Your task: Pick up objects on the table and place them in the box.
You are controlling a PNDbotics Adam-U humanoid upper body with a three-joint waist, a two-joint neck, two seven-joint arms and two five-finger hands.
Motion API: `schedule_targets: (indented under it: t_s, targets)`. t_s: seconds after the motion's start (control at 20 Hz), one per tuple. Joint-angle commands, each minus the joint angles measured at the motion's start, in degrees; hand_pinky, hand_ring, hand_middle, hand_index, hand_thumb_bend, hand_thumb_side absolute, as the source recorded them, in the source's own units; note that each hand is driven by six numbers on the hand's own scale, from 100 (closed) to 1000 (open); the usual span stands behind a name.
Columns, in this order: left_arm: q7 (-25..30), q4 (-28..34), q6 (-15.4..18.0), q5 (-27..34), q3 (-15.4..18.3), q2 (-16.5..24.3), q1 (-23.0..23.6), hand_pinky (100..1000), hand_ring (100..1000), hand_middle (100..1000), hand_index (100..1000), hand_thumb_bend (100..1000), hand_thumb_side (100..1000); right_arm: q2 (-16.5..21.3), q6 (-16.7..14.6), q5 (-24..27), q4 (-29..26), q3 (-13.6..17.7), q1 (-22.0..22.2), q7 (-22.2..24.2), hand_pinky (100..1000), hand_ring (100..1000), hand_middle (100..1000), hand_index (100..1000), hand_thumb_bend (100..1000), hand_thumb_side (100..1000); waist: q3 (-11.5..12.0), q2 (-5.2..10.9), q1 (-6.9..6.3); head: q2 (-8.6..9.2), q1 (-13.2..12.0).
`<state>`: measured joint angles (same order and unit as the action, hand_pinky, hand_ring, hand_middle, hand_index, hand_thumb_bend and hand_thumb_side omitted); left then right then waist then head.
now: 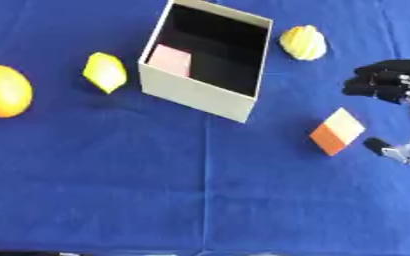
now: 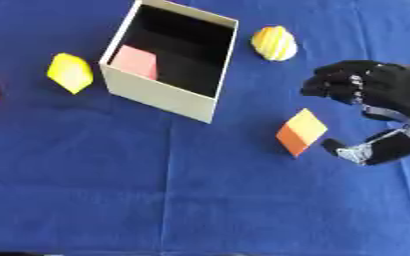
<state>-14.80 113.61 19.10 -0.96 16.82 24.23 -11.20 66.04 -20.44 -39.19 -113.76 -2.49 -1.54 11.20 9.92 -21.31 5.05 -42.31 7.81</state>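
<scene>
Nearest on the blue tabletop [image 2: 200, 210], toward its right edge: an orange cube [image 2: 301, 132] with a pale cream top face, turned diagonally, resting on the cloth and not yet lifted. Just beside it, coming from the right edge, the right hand [image 2: 370, 100], fingers [image 2: 331, 85] curled above the cube's far side and the thumb [image 2: 348, 149] spread below its near side, gaping wide and holding nothing. No contact visible between hand and cube.

Judged as the step in hand: grasping this cube. Best done by sliding left until the cube sits well inside the gap, then closing thumb and fingers on two opposite flat faces rather than on edges, since a diagonally turned block tends to twist out. Worth lifting straight up before travelling, high enough to clear the near wall of the box.

Farther back, around mid-tabletop: the open white box [image 1: 200, 95], set askew, with a pink block [image 1: 170, 60] already inside against its left wall. Left of it a yellow faceted piece [image 1: 105, 72], and at the left edge an orange fruit [image 1: 3, 91]. Beyond the box's right corner, a pale yellow ribbed piece [image 1: 303, 43]. Left hand nowhere in view.
</scene>
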Motion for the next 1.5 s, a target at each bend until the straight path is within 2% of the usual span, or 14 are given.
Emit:
schedule_targets:
  t_s: [0.05, 0.35, 0.55, 0.95, 1.25, 1.5]
  targets:
    - [0.20, 0.99, -0.01, 0.25, 0.27, 1.50, -0.47, 869, 774, 771, 879, 100, 501, 2.68, 0.52, -0.91, -0.83, 0.00, -0.09, 1.22, 974, 1000, 924, 1000, 211, 653, 0.02, 0.76, -0.15, -0.30, 0.25]
    - [0.28, 0.99, -0.11, 0.56, 0.28, 1.37, -0.60, 869, 772, 769, 879, 100, 502, 2.70, 1.89, -1.07, -0.83, -1.19, 0.47, 2.20, 972, 1000, 917, 1000, 196, 628, 0.15, 0.47, -0.19, -0.13, 0.35]
    - [0.29, 0.99, -0.23, 0.72, 0.26, 1.19, -0.62, 869, 771, 768, 878, 100, 506, 2.66, 3.08, -0.38, -0.83, -1.68, -0.01, 0.87, 961, 991, 903, 1000, 176, 585, 0.26, 0.21, -0.37, 0.16, 0.52]
    - [0.56, 0.99, -0.32, 1.00, 0.20, 0.72, -0.87, 870, 770, 767, 878, 100, 515, 2.52, 5.62, 0.34, -0.83, -2.78, -0.80, -0.19, 946, 962, 874, 998, 175, 560, 0.56, -0.60, -0.77, 0.64, 1.20]
    - [0.78, 0.99, -0.39, 1.12, 0.16, 0.46, -1.00, 870, 770, 767, 878, 100, 519, 2.76, 6.92, -0.44, -0.83, -2.77, -1.13, 1.33, 945, 975, 897, 1000, 225, 618, 0.76, -1.24, -0.93, 0.71, 1.27]
    - [0.94, 0.99, -0.53, 1.27, 0.10, 0.30, -1.15, 871, 770, 767, 878, 100, 525, 2.91, 7.66, -0.66, -0.83, -2.52, -1.73, 1.40, 942, 972, 892, 1000, 212, 616, 0.86, -1.51, -0.91, 0.79, 1.36]
